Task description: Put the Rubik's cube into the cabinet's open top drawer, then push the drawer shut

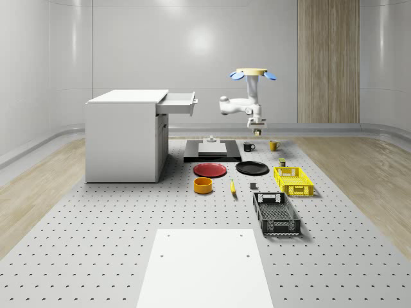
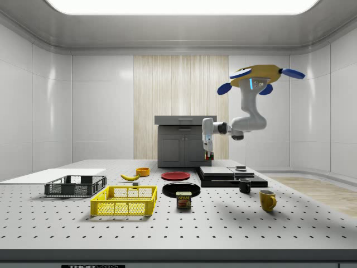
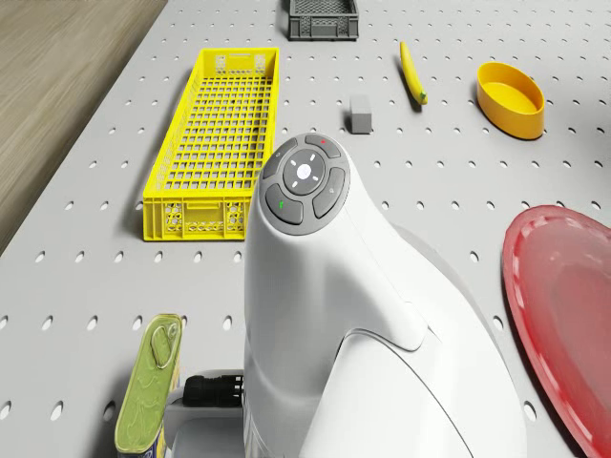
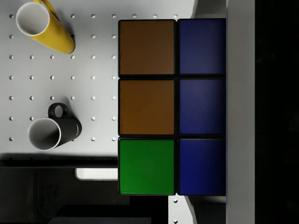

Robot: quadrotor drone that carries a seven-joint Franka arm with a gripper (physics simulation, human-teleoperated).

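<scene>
We see a matt grey table (image 1: 96,256) pierced by regular holes, bearing a smooth white sheet (image 1: 205,269). The cabinet (image 1: 122,138) looks painted white and matt. Both crates, yellow (image 3: 215,143) and grey (image 1: 276,213), show moulded plastic mesh. The red plate (image 3: 568,315) is glossy, as are the arm (image 3: 353,353) shell and the mugs (image 4: 51,130). The cube (image 4: 170,107) has smooth coloured tiles in black framing. Wood-grain panelling lines the wall (image 1: 327,61).

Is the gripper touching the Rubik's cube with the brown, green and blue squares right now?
Touching. In the wrist view the Rubik's cube sits hard against a grey finger with no gap between them. The gripper holds it in the air above the table.
</scene>
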